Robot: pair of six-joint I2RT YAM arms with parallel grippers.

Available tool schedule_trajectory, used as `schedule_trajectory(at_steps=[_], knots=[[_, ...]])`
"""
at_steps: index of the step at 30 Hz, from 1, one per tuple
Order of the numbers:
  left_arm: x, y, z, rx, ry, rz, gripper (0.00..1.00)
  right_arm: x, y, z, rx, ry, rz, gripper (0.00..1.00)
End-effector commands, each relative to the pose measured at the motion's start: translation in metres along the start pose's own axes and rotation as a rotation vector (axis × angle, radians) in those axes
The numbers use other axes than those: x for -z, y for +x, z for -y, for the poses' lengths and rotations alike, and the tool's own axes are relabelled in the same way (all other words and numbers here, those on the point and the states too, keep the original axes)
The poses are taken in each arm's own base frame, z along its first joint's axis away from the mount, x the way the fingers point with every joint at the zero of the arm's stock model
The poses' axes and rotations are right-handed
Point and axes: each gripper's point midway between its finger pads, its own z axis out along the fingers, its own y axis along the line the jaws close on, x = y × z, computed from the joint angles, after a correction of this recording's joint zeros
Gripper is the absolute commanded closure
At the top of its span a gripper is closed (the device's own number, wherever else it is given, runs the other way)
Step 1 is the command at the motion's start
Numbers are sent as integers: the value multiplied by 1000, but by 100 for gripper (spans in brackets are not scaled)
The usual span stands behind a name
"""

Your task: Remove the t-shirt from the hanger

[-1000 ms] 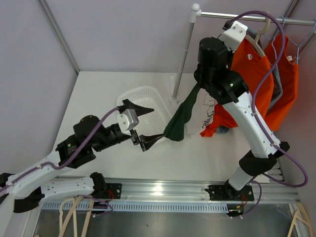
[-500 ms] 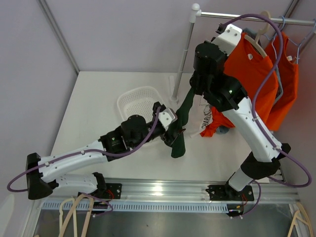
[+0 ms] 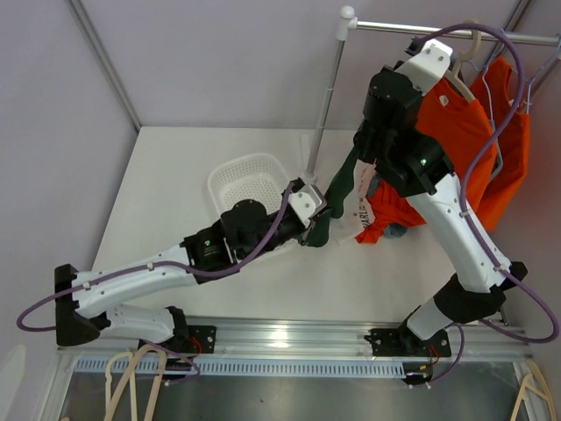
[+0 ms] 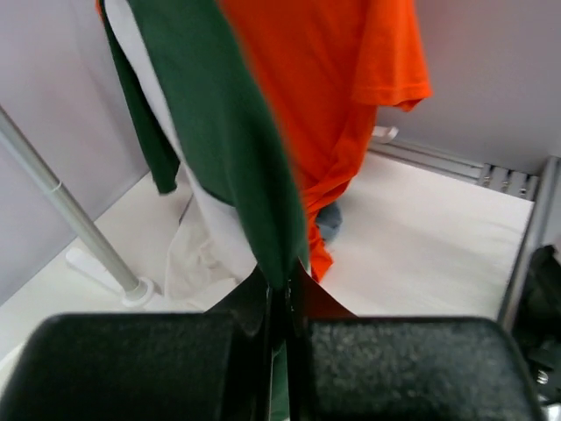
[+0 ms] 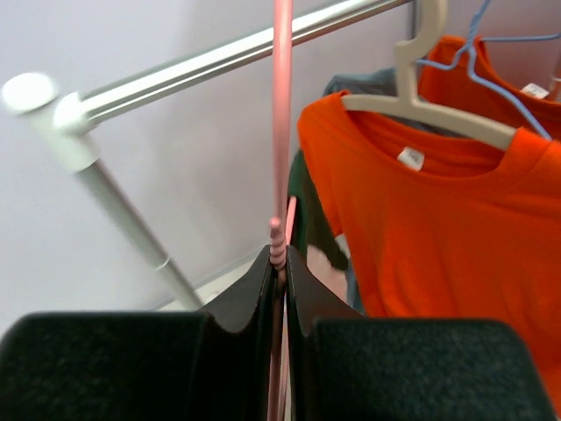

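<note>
White bench (image 3: 175, 167) below, rail (image 3: 456, 31) at 1 o'clock: your left arm stretches low toward 2 o'clock, the left pincer (image 4: 282, 296) clamped on the green edge of the t-shirt (image 3: 344, 180). Your right arm rears up at 3 o'clock, the right pincer (image 5: 279, 256) nipped shut on the pink hanger (image 5: 281, 132), with the t-shirt hanging beneath.

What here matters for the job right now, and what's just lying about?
In the job:
green shirt, pinched by left gripper
pink hanger, held by right gripper

Lying about:
orange shirts
white hanger
basket
rail

A robot lab cell: bare grey walls (image 3: 219, 61), white table (image 3: 166, 175), clothes rail (image 3: 372, 25).
</note>
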Motion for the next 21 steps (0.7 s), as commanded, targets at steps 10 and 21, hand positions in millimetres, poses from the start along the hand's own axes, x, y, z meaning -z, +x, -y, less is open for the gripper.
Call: schedule_trajectory(at_steps=[10, 21], knots=[[95, -56, 36, 45, 67, 183, 99, -71, -14, 53, -134, 86, 3, 100], [57, 4, 64, 140, 70, 108, 99, -55, -17, 37, -163, -55, -80, 100]])
